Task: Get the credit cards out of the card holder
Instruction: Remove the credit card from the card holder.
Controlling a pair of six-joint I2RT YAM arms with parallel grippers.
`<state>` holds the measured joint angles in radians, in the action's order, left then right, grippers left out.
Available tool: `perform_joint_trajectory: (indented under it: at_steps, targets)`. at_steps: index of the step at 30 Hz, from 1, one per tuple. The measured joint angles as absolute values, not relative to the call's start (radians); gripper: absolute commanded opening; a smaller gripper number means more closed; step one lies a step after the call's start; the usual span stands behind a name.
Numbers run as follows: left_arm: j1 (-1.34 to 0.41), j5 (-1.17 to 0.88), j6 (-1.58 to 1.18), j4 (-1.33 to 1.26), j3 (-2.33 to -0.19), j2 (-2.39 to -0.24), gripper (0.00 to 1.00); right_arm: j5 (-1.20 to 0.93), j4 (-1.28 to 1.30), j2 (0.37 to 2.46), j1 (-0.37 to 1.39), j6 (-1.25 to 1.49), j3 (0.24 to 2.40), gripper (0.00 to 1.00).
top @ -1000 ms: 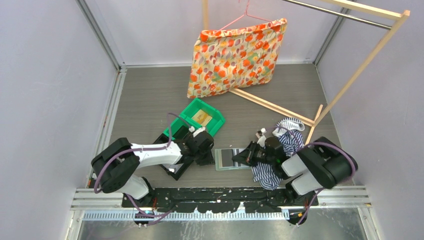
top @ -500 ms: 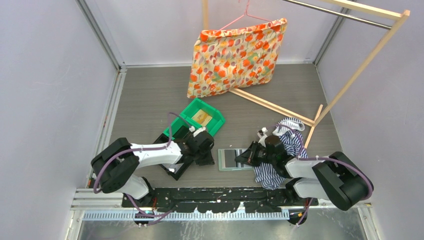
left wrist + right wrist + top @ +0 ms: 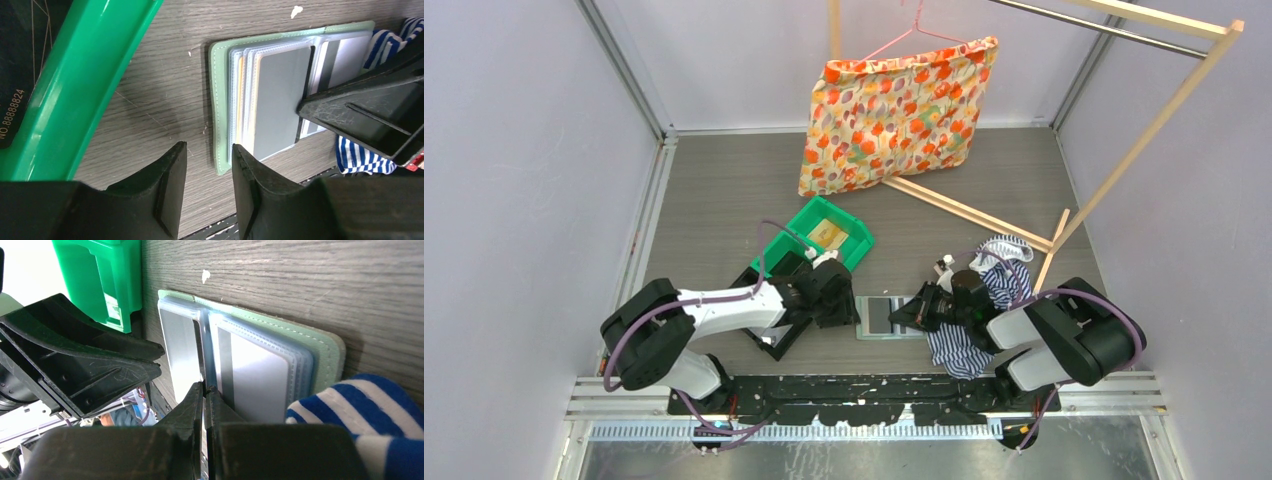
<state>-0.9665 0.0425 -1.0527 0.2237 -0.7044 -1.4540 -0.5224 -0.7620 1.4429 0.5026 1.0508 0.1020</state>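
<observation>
The sage-green card holder [image 3: 886,318] lies open on the table between my two grippers. In the left wrist view its green edge [image 3: 219,100] frames clear sleeves with a grey credit card [image 3: 280,95] on top and a tan card edge [image 3: 241,100] beneath. My left gripper [image 3: 206,155] is open and empty, just off the holder's left edge [image 3: 838,306]. My right gripper [image 3: 203,388] is shut, its tips at the holder's centre fold between two greyish-white cards [image 3: 260,375]. I cannot tell whether it pinches a sleeve. It shows in the top view [image 3: 914,312].
A bright green bin [image 3: 856,247] with a tan card in it stands behind the left gripper; its wall [image 3: 75,90] is close on the left. A black tray [image 3: 764,335] lies under the left arm. Striped cloth [image 3: 964,350] lies under the right arm. A floral bag [image 3: 894,115] hangs on a wooden rack.
The right arm's elbow swung out to the right and came back. The card holder shifted a little sideways under the right gripper. The left gripper has barely moved.
</observation>
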Motion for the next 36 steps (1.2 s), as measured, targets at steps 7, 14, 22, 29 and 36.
perform_joint_trajectory:
  at_steps: [7,14,22,29,36]
  targets:
    - [-0.97,0.044,-1.042,0.152,-0.67,-1.384,0.43,-0.522,-0.763,1.443,0.503,1.052,0.102,0.01]
    - [-0.97,0.04,-1.018,0.112,-0.674,-1.415,0.5,-0.522,-0.763,1.443,0.503,1.053,0.102,0.01]
    - [-0.971,0.07,-1.032,0.137,-0.687,-1.455,0.31,-0.516,-0.736,1.412,0.503,1.052,0.102,0.01]
    - [-0.971,0.057,-1.056,0.104,-0.688,-1.501,0.31,-0.508,-0.704,1.384,0.503,1.05,0.102,0.01]
    - [-0.971,0.031,-1.085,0.016,-0.661,-1.514,0.16,-0.507,-0.694,1.384,0.502,1.049,0.102,0.01]
